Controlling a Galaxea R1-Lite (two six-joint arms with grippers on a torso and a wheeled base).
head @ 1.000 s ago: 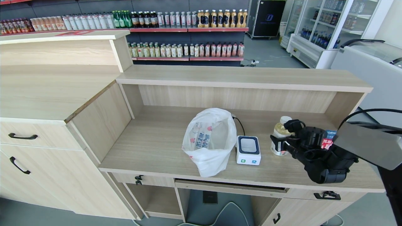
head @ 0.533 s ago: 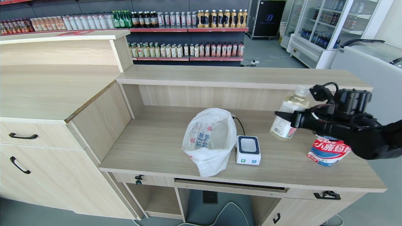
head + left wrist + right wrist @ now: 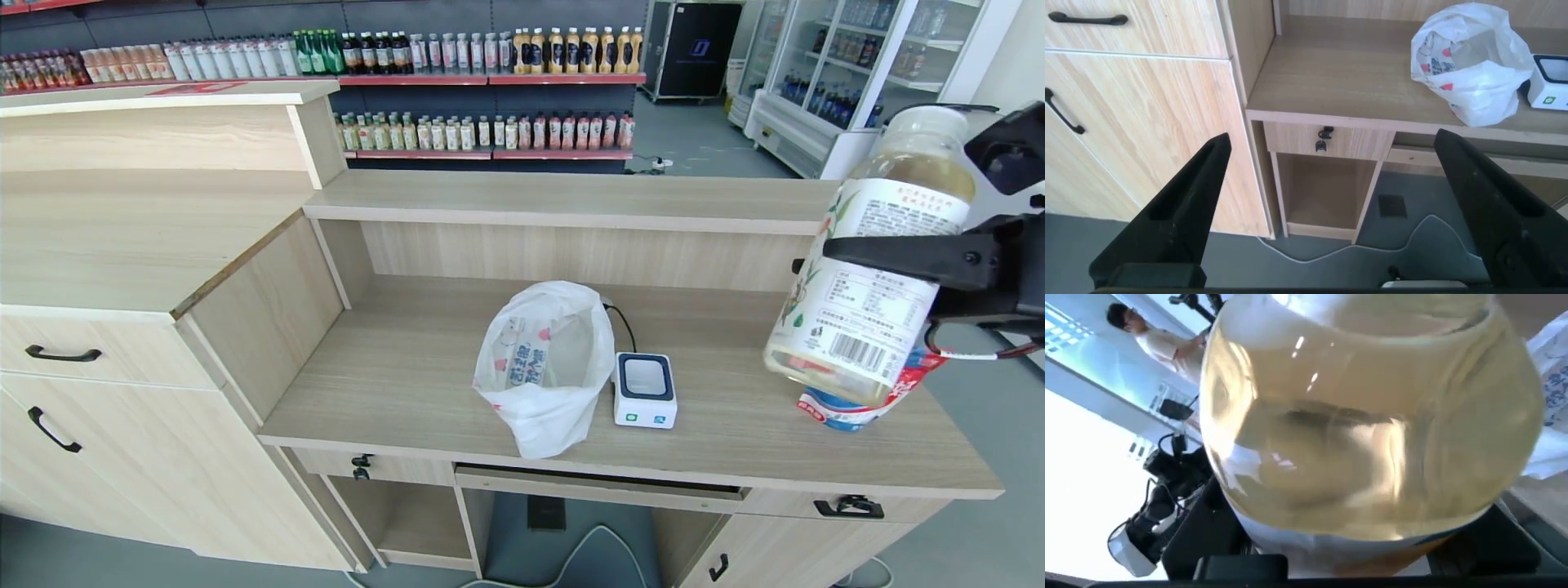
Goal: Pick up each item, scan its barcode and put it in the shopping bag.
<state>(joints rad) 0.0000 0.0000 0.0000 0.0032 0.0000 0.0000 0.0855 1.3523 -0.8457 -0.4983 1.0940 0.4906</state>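
My right gripper [image 3: 849, 249] is shut on a clear bottle of pale yellow drink [image 3: 865, 318] with a white cap. It holds the bottle tilted, high above the counter's right end, barcode facing the head camera. The bottle's shoulder sits close to the right wrist camera. A red, white and blue snack pouch [image 3: 849, 408] lies on the counter under the bottle, mostly hidden by it. The white scanner [image 3: 645, 389] stands mid-counter, beside the open white shopping bag [image 3: 545, 363] on its left. My left gripper [image 3: 1331, 229] hangs open, high in front of the counter's left end.
The wooden counter [image 3: 408, 376] has a raised back ledge and a taller cabinet on its left. A black cable runs from the scanner behind the bag. Drawers [image 3: 1323, 140] and an open cubby lie under the counter. Shelves of drinks stand far behind.
My right gripper has lifted the bottle off the counter, up, rightward and closer to the head camera. The snack pouch behind it is now mostly hidden. Bag and scanner stayed put.
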